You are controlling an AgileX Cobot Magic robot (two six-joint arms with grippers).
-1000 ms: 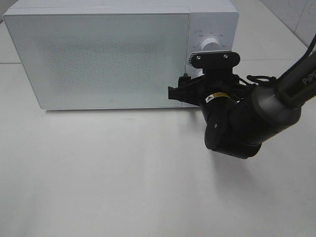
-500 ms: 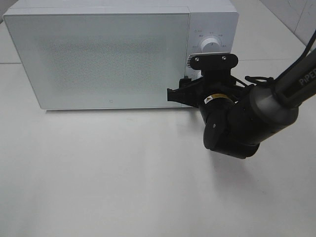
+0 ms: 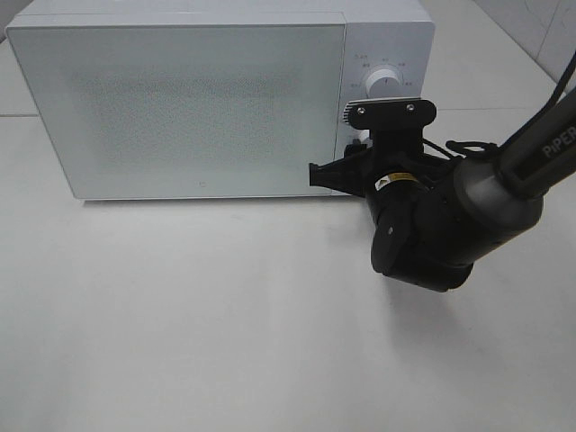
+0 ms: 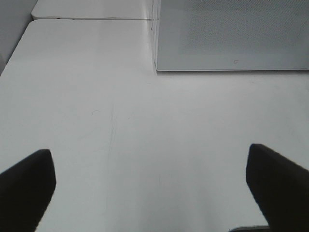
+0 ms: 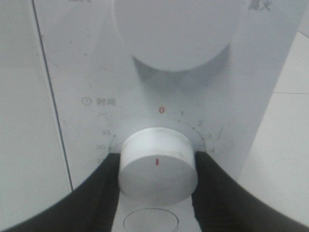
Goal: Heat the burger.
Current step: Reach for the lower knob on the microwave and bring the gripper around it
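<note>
Upper knob (image 5: 176,34) cropped and blurred

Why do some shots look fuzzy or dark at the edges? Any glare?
Right wrist view: the timer dial is sharp, the upper knob blurred, with shadow beneath. Left wrist view: claw fingers are dark, soft blobs. Exterior high view: even light, no glare.

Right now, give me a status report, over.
Left gripper open over the table. Right gripper closed on timer knob. Burger not in view, microwave door shut. Nothing in the way.

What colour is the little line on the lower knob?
Red, on the white round timer knob; clearest in the right wrist view.
</note>
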